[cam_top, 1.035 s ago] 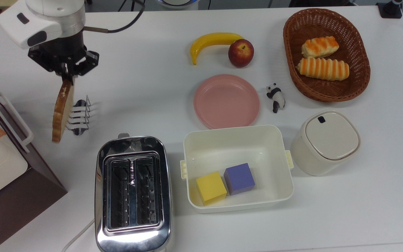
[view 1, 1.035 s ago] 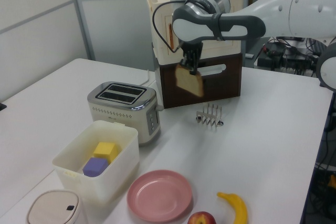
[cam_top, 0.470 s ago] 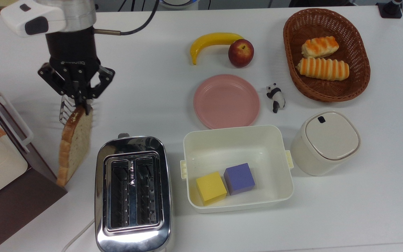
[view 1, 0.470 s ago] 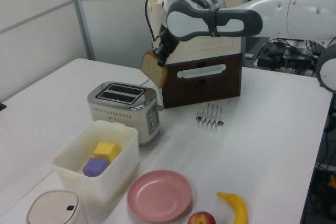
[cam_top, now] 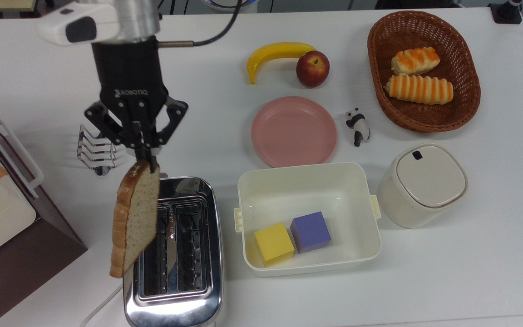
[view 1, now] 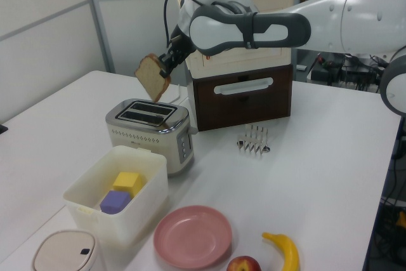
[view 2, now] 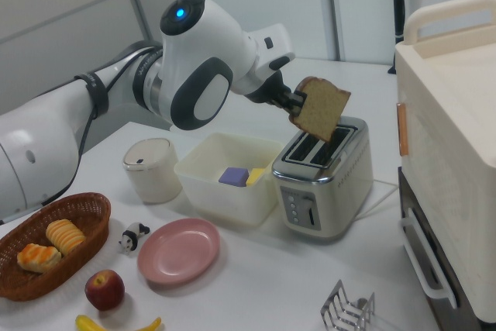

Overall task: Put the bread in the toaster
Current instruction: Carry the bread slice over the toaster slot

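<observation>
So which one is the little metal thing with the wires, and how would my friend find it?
Start at the big shiny toaster near the top view's bottom left. Just above it in the top view, beside the gripper holding the bread slice, stands a small silver toast rack. It is the only thing made of thin bent wire loops, and nothing sits in it.

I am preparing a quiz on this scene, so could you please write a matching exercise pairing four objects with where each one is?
Things:
1. bread slice
2. purple cube
3. striped rolls
4. apple

Places:
A. in the wicker basket
B. beside the banana
C. held in the pincer above the toaster
D. in the white bin

Pairs: 1-C, 2-D, 3-A, 4-B
</observation>
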Robot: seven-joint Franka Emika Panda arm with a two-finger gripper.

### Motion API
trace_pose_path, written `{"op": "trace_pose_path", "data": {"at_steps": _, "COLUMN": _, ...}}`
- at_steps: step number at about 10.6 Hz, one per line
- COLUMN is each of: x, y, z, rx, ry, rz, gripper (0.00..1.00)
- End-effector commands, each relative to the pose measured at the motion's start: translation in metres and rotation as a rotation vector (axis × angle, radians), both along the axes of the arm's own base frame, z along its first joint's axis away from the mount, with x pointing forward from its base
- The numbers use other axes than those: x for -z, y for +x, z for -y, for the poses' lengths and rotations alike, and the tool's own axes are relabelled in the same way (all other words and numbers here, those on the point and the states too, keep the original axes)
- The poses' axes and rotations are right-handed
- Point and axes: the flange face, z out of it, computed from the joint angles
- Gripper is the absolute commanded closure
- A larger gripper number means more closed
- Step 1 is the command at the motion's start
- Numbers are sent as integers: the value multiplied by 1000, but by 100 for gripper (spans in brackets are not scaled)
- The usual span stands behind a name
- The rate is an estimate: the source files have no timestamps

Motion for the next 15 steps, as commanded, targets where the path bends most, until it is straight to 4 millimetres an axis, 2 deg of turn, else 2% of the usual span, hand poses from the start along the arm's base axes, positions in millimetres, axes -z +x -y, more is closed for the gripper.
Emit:
{"op": "trace_pose_path", "data": {"at_steps": 1, "x": 23, "y": 5, "z": -8, "rx": 8, "ry": 33, "rz": -11, "gripper": 100}}
{"op": "trace_pose_path", "data": {"at_steps": 4, "x": 50, "y": 6, "z": -8, "rx": -3, "ry": 25, "rz": -58, "gripper": 100}}
{"op": "trace_pose_path", "data": {"at_steps": 6, "x": 56, "y": 5, "z": -8, "rx": -8, "ry": 25, "rz": -76, "gripper": 100}}
{"op": "trace_pose_path", "data": {"at_steps": 7, "x": 69, "y": 3, "z": -9, "rx": -8, "ry": 28, "rz": -103, "gripper": 99}}
{"op": "trace_pose_path", "data": {"at_steps": 9, "x": 83, "y": 0, "z": -10, "rx": -13, "ry": 33, "rz": -156, "gripper": 99}}
{"op": "trace_pose_path", "data": {"at_steps": 10, "x": 86, "y": -3, "z": -11, "rx": -23, "ry": 39, "rz": -210, "gripper": 98}}
{"op": "trace_pose_path", "data": {"at_steps": 13, "x": 83, "y": -6, "z": -12, "rx": -25, "ry": 48, "rz": -231, "gripper": 98}}
{"op": "trace_pose_path", "data": {"at_steps": 15, "x": 72, "y": -10, "z": -14, "rx": -24, "ry": 68, "rz": -228, "gripper": 98}}
